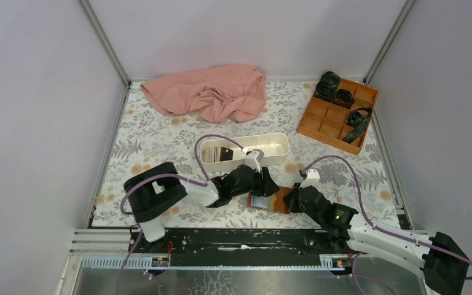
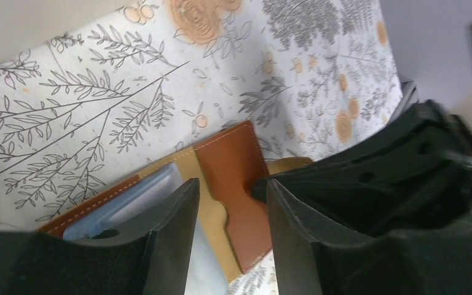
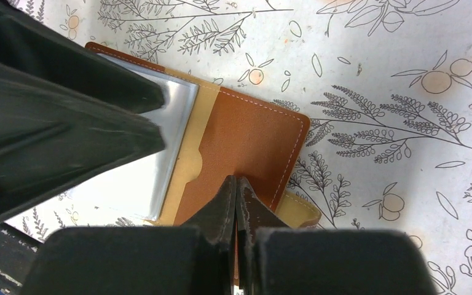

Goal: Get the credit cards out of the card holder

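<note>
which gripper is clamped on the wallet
The right gripper: its jaws are shut on the card holder's brown flap, while the left gripper's are open above a pale card.

Matt leather card holder [image 3: 252, 132] — glossy plastic credit card [image 3: 178, 107].

From high above and behind the near edge, your top external camera looks down and forward over the whole counter [image 1: 160, 132], taking in both far corners from a distance. Your left wrist camera sits low and close, sighting between the fingers of the left gripper [image 2: 232, 184] toward the counter's right edge. Your right wrist camera looks almost straight down from very near, past the tips of the right gripper [image 3: 236, 179]. All three views share the open card holder [image 1: 270, 201] by the middle of the near edge. Each wrist view also catches the other gripper.
</note>
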Motion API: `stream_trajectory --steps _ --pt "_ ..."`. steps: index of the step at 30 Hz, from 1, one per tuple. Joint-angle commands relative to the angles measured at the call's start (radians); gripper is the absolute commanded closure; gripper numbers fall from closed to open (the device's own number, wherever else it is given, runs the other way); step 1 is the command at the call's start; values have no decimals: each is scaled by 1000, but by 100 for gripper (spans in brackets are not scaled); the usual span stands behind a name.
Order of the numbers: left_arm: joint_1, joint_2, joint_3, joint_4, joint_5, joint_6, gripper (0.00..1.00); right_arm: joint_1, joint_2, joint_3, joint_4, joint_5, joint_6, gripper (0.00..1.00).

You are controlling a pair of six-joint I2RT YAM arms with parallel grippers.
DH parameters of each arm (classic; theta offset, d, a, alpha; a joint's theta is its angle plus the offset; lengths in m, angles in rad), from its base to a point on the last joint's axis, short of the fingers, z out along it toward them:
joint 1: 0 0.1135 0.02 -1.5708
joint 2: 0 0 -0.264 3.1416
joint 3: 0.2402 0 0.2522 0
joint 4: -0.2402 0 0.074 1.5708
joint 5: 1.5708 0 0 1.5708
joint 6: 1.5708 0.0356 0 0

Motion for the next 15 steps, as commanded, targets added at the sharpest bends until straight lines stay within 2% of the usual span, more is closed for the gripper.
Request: stream_trajectory --steps 1,9,15 --pt "-1 -124 -22 -44 -5 45 48 -4 -5 -7 52 10 31 100" --pt "-3 -250 -58 -204 -91 63 47 -4 13 -3 57 3 26 100" --pt "-2 -237 -116 -208 -120 34 47 -5 22 0 61 3 20 100"
